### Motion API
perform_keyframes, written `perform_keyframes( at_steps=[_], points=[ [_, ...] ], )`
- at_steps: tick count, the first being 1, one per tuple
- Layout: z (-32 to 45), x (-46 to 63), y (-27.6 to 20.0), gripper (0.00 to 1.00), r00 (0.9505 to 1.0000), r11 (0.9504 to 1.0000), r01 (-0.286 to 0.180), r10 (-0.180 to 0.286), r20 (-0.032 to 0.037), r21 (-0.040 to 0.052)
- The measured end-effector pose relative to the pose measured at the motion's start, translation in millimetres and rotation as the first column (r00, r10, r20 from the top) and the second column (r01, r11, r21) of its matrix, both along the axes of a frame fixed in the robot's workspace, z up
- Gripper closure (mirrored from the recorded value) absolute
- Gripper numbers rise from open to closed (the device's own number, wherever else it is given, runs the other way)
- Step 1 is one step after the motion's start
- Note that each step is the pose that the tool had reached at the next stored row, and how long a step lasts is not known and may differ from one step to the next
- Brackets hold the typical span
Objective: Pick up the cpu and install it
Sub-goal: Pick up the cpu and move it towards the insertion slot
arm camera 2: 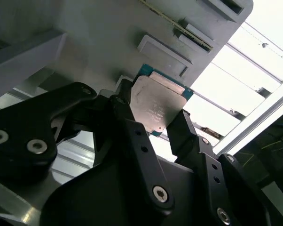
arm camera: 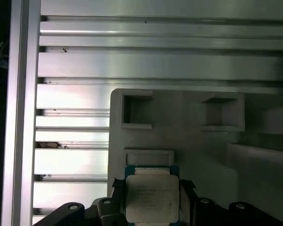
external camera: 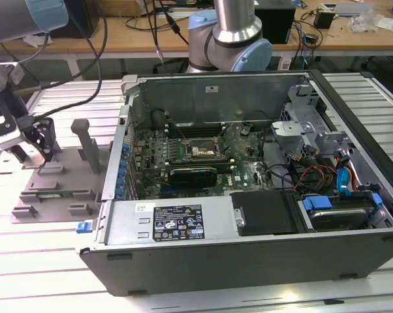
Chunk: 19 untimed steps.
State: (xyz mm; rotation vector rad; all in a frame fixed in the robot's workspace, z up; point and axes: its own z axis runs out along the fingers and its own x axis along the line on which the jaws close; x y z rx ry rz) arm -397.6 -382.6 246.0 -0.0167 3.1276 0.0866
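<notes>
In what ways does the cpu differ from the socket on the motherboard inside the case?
The cpu has a pale silver top with a green edge; the socket is a dark frame with a metal rim. The cpu sits between the fingers of the tool over the grey tray, outside the computer case; the socket is fixed on the motherboard inside it. Both are flat and roughly square.

Exterior view: bright, even overhead room light, with the ribbed metal tabletop [external camera: 40,280] glaring pale from seven to nine o'clock and the open computer case [external camera: 249,163] holding soft shadow at centre. Second wrist view: strong backlight burns the tabletop slats white, leaving the black claw [arm camera 2: 153,115] a dim, soft-focused near-silhouette and the cpu [arm camera 2: 158,96] with a dull sheen. First wrist view: banded glare along the slats, grey tray [arm camera: 188,155] in shade.
</notes>
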Motion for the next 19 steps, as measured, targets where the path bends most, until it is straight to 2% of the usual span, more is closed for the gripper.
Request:
perform_keyframes(
  at_steps=[9,19],
  points=[
    [20.4,0.0,0.0,0.45,1.0,1.0,0.0,0.0,0.0001,0.0001],
    [38.3,0.0,0.1,0.45,1.0,1.0,0.0,0.0,0.0,0.0]
  ],
)
